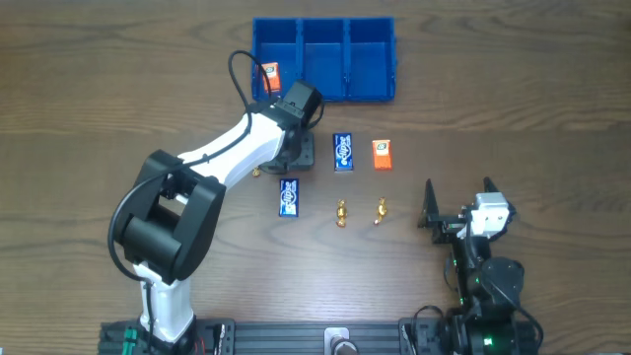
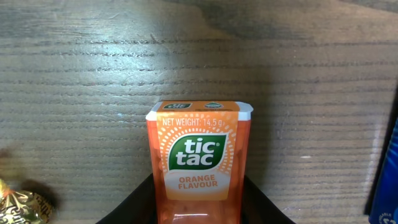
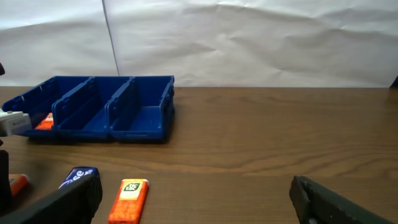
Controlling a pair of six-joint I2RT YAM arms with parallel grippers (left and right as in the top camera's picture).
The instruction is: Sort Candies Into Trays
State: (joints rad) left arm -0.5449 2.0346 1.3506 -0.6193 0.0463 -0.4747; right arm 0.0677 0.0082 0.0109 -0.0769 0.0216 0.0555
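Leftmost, a gold-wrapped candy (image 1: 258, 173) lies on the tabletop (image 1: 552, 79), just beside the left gripper (image 1: 295, 158). Behind it, near the far edge, stands the blue tray (image 1: 375, 97) with three compartments; its left compartment holds one orange box (image 1: 271, 74). The left gripper is down at the tabletop in front of that compartment, its fingers clamped against both long sides of a second orange box (image 2: 200, 162). This box lies flat on the wood with its white cap pointing away from the gripper. A blue candy bar (image 1: 289, 196) lies just nearer the front edge than the gripper. Right of the gripper lies another blue bar (image 1: 343, 151), and closer to the front edge are two more gold candies (image 1: 342, 213) (image 1: 381, 208), side by side and apart. A third orange box (image 1: 382, 154) lies beside the second blue bar, in front of the tray's right compartment. Toward the right, the right gripper (image 1: 459, 197) hangs near the front edge with its fingers spread wide and nothing between them, well apart from every candy.
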